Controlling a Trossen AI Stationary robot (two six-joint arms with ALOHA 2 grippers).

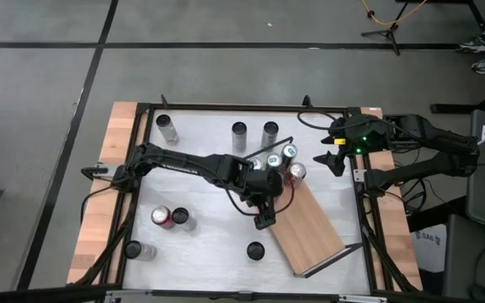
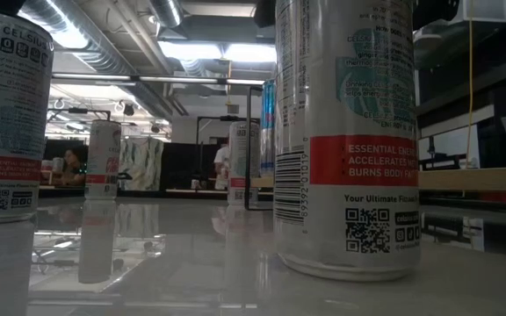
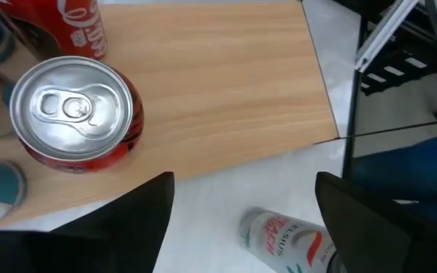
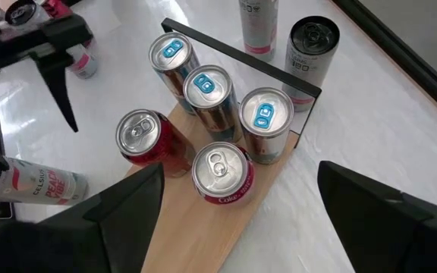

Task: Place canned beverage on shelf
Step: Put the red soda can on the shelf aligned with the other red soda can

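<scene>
The left gripper (image 1: 263,220), fingers spread and empty, hangs at the shelf (image 1: 310,233) board's left edge just beside 5 upright cans clustered at its far end, nearer them than the open, waiting right gripper (image 1: 330,160).

Matt light-wood shelf (image 4: 203,227), shiny metal cans (image 4: 222,173), glossy white tabletop (image 4: 370,136)

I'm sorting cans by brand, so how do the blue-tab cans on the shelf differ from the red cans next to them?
The three blue-tab cans have silver sides and blue pull tabs; the two red cans have red sides and plain silver tabs. The blue-tab cans stand in a row right by the black wire rail; the red cans stand further along the shelf. Both kinds stand upright on the shelf, unopened.
</scene>
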